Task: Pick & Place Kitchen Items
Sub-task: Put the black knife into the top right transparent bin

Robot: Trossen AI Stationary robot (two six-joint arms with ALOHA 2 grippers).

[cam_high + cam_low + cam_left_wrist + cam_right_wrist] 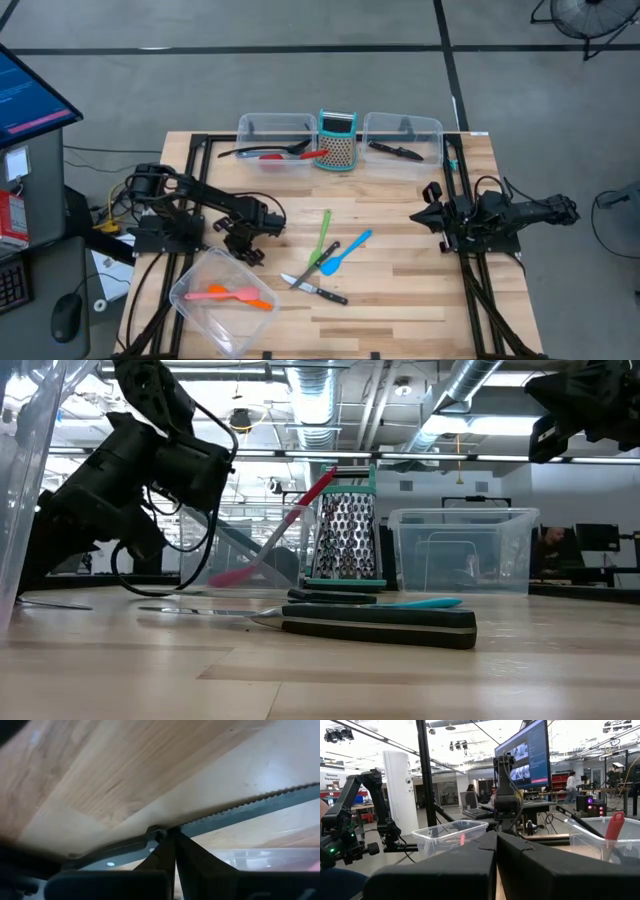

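The left gripper was seen closed, empty, at nine o'clock of the knives and spatulas at table centre; the right gripper appeared closed, probably empty.

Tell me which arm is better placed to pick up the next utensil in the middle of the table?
Probably left: the left gripper is low beside the green spatula and knives. The right gripper waits, raised, near the table's right edge.
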